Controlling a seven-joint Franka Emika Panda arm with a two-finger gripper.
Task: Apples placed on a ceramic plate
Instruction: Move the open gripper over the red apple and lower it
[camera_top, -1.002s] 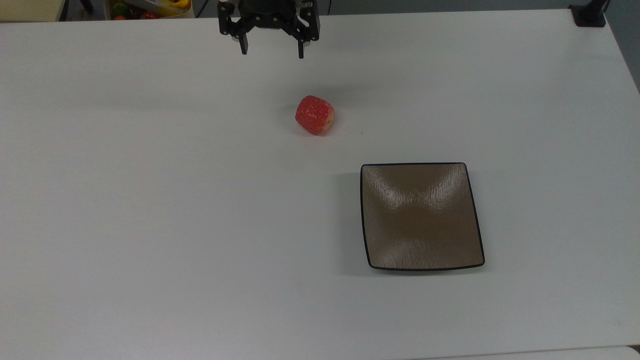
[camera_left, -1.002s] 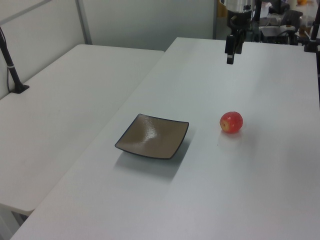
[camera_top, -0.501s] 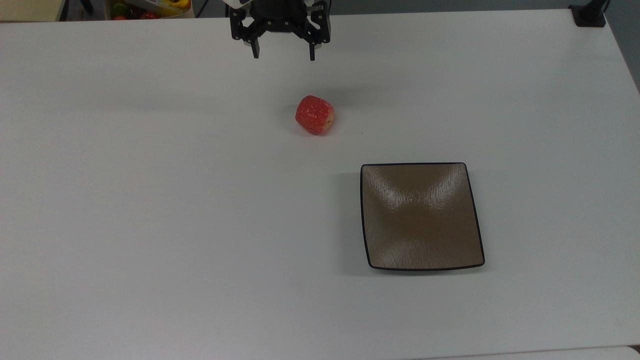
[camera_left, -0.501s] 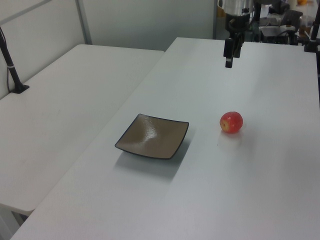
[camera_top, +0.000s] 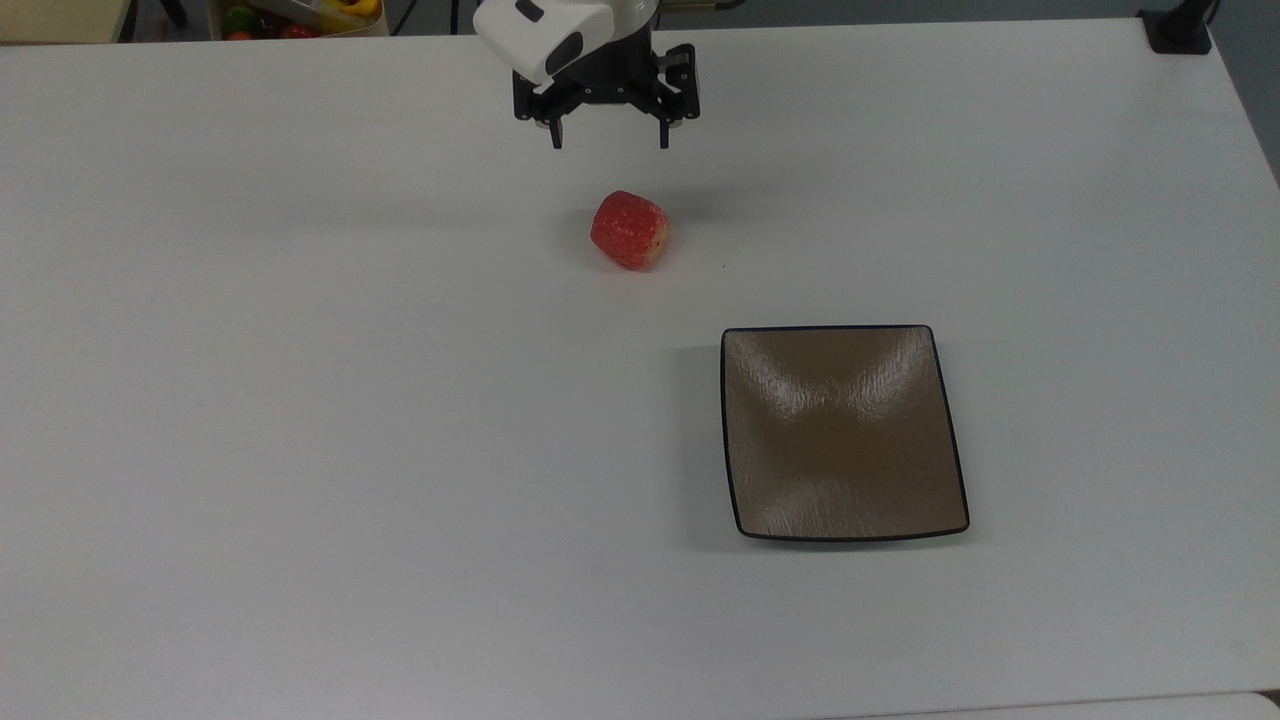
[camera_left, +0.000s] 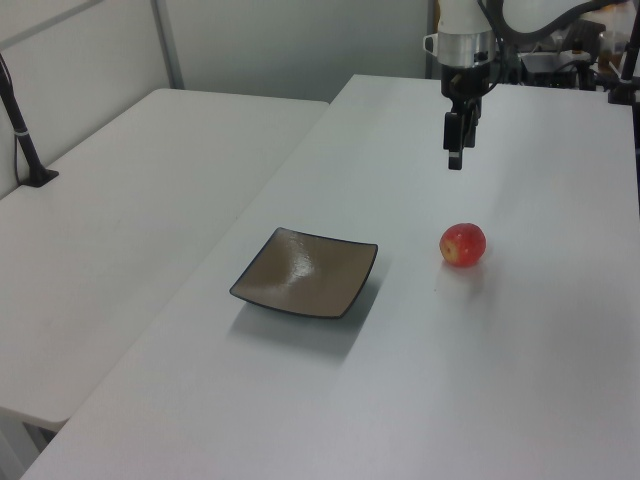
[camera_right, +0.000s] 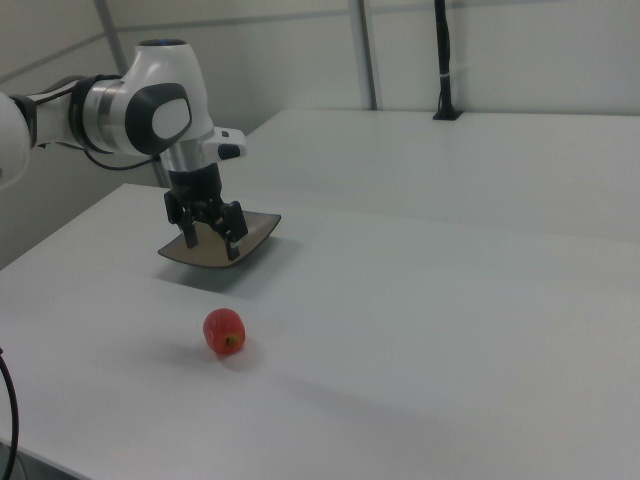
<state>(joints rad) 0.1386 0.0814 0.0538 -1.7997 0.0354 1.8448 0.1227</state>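
The apple (camera_top: 630, 230) lies on the table, seemingly just past the raised, spread-fingered, empty gripper (camera_top: 607, 140).

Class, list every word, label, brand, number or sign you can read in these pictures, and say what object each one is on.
None can be read.
Apple: red, pale-speckled skin, no sticker or lettering.
Ceramic plate: brown textured glaze with a dark rim, no marks.
Tool and the white arm behind it: no readable label.
Table: plain white, nothing written.

White rounded arm (camera_right: 150, 110) (grey joint caps) ending in a black claw (camera_top: 607, 140).
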